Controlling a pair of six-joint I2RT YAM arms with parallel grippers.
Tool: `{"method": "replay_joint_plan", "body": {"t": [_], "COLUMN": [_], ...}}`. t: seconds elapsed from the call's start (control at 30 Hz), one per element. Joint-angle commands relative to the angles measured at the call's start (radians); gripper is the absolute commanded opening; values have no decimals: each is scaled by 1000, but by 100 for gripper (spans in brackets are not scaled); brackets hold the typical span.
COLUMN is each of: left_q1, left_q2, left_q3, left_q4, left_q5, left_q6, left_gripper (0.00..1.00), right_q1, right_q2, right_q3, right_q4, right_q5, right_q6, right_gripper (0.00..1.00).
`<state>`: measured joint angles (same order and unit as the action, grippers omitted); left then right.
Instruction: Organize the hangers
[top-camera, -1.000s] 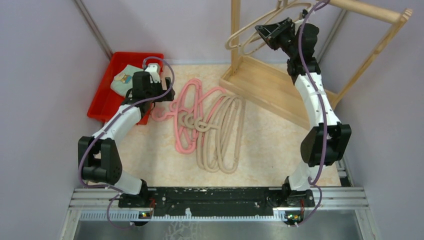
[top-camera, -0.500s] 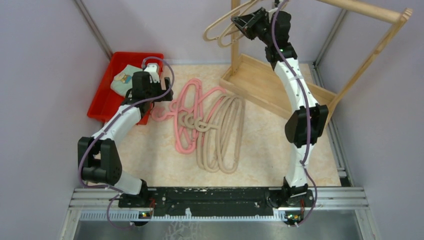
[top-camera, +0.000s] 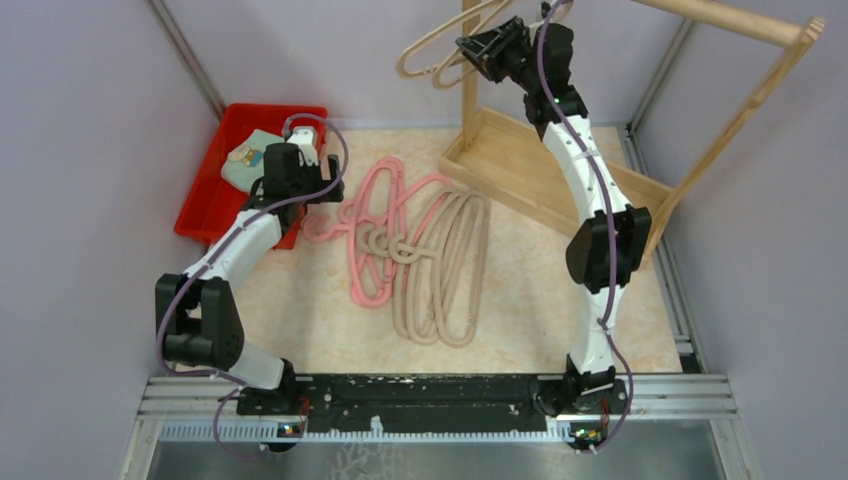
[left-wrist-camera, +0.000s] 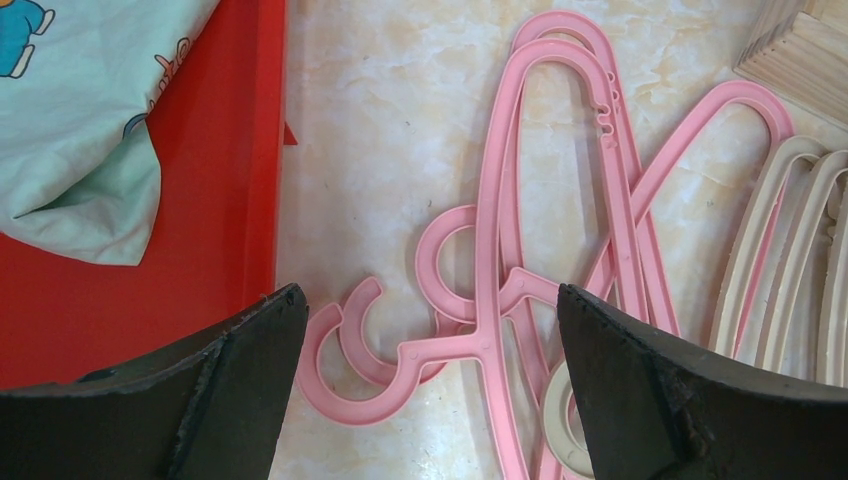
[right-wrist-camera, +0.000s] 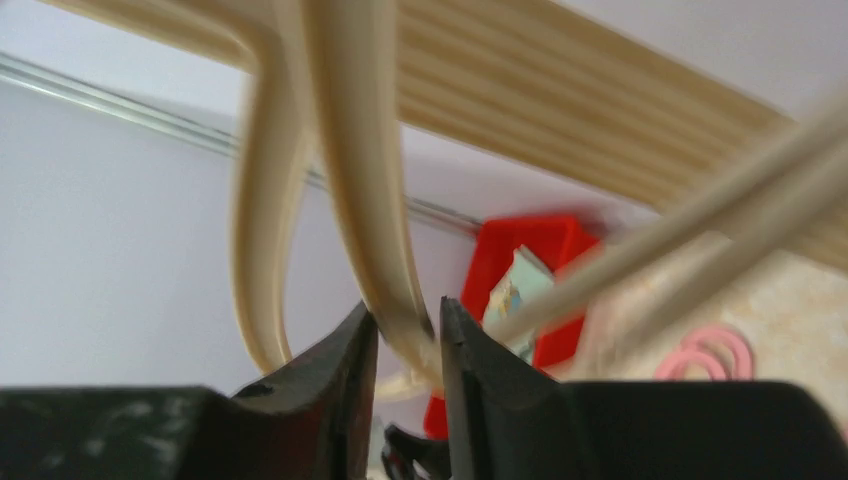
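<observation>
while the right gripper (right-wrist-camera: 408, 330) pinches a beige hanger (right-wrist-camera: 360, 150) aloft beside the wooden rack (top-camera: 468, 100), a thin off-centre hold could let it swing, strike the upright or slip free; the left gripper (left-wrist-camera: 430, 300) hovers spread over the pink hangers (left-wrist-camera: 492, 250) on the table (top-camera: 520, 320).

1. Top view: high above and behind the arm bases, looking steeply down on the whole worktop (top-camera: 300, 325); wooden rack (top-camera: 540, 175) at 1 o'clock.
2. Left wrist view: close over the worktop, facing down past the left pincer (left-wrist-camera: 428, 300); shares pink hangers (left-wrist-camera: 490, 230) and red bin (left-wrist-camera: 230, 150) with the top view.
3. Right wrist view: very near the right pincer (right-wrist-camera: 405, 315), facing roughly level past the beige hangers (right-wrist-camera: 360, 150); red bin blurred beyond.
</observation>
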<state>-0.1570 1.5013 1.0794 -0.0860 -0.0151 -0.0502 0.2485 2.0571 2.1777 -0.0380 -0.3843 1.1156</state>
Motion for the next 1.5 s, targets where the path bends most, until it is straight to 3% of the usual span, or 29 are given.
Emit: {"method": "replay_joint_plan", "body": {"t": [0.0, 0.23, 0.33, 0.57, 0.73, 0.83, 0.93, 1.07, 1.17, 1.47], "left_q1": [5, 7, 7, 7, 7, 7, 7, 7, 7, 7], "left_q2": [-22, -37, -47, -70, -75, -72, -66, -62, -58, -93], "left_q3": [-9, -13, -16, -29, -33, -35, -40, -43, -46, -69], "left_q4": [12, 10, 8, 1, -7, -15, -19, -22, -25, -35], "left_q5": [4, -2, 2, 14, 32, 42, 61, 82, 93, 116], "left_q6": [1, 0, -8, -29, -43, -46, -45, -50, -59, -64], "left_gripper": [100, 100, 100, 100, 100, 100, 100, 100, 100, 100], "right_q1": [20, 17, 15, 18, 56, 119, 261, 526, 651, 703], "right_q2": [-50, -204, -280, -512, -726, -839, -910, -887, -814, -563], "right_q3": [-87, -181, -246, -422, -708, -859, -1004, -1140, -1184, -1191], "right_q4": [-210, -246, -253, -375, -453, -531, -581, -591, -542, -361], "right_q5": [23, 75, 90, 139, 205, 282, 372, 489, 528, 567], "right_q6": [-54, -139, -169, -294, -405, -476, -522, -547, -535, -527], "right_gripper": [36, 67, 75, 77, 76, 75, 73, 71, 70, 68]}}
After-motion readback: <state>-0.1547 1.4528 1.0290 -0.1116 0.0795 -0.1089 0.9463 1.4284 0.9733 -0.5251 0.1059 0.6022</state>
